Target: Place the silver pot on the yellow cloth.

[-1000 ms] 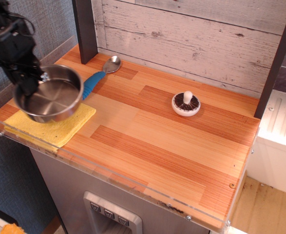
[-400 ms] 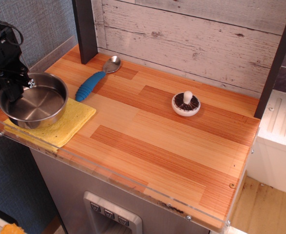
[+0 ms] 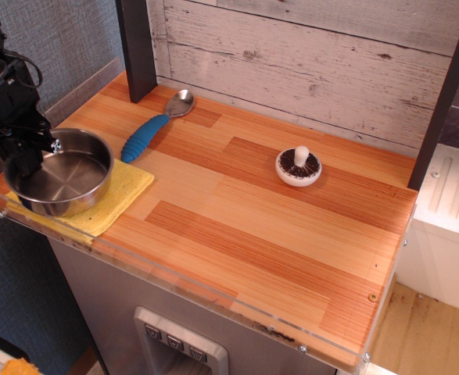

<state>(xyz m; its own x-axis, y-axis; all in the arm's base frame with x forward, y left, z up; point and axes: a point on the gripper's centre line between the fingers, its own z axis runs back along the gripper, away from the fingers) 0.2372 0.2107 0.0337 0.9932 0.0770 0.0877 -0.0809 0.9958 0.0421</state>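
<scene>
Well, the shallow round shiny steel pot (image 3: 62, 172) is over the square bright yellow cloth (image 3: 96, 199) at the near left corner of the striped wooden tabletop (image 3: 260, 211), its base slightly tilted and not yet flat on the fabric with a strip of yellow showing along the right and front. The black gripper (image 3: 24, 160) hangs at the pot's left rim, its fingers reaching down over the edge there; from where I stand the arm's dark body hides the tips, so I cannot tell whether they are clamped on the rim or parted. I'd judge the placing all but done, with only the last lowering and levelling, the letting go and lifting clear left. A thin steel pan like this should be light and stiff, and its polished wall looks slippery, so a pinch across the rim, one finger inside and one outside, seems the surest hold; the thin wire by the gripper is the arm's own cable, not a handle. The soft cloth beneath may bunch if the pot is dragged. Farther back lies a metal spoon with a blue handle (image 3: 152, 130), just beyond the cloth, and a small white-stemmed mushroom toy (image 3: 298, 166) stands well apart to the right.
</scene>
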